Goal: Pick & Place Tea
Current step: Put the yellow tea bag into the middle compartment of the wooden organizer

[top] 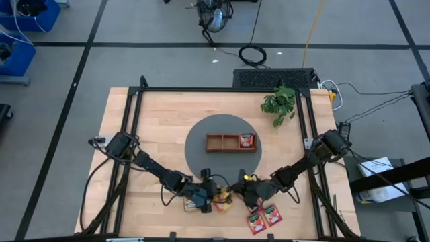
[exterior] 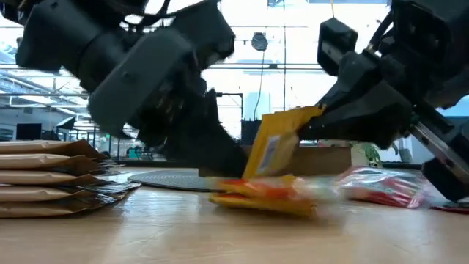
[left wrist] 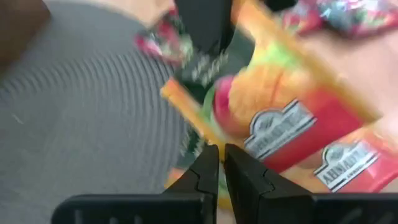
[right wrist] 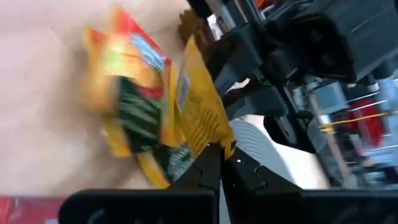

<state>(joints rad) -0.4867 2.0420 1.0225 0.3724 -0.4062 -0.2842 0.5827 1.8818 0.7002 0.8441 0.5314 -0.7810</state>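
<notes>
Both grippers point(top: 232, 193) crowd sachet pile point(top: 222, 199) — tray point(top: 230, 142) approach clear

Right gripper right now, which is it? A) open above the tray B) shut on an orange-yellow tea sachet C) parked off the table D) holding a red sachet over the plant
B: the right gripper is shut on the edge of an orange-yellow sachet, lifting it upright off the pile near the table's front edge, opposite the left gripper.

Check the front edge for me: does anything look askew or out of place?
Yes. One orange-yellow sachet stands tilted on edge over the loose pile, pinched at its top corner by the right pincer. The left pincer is crowded right against the same pile.
</notes>
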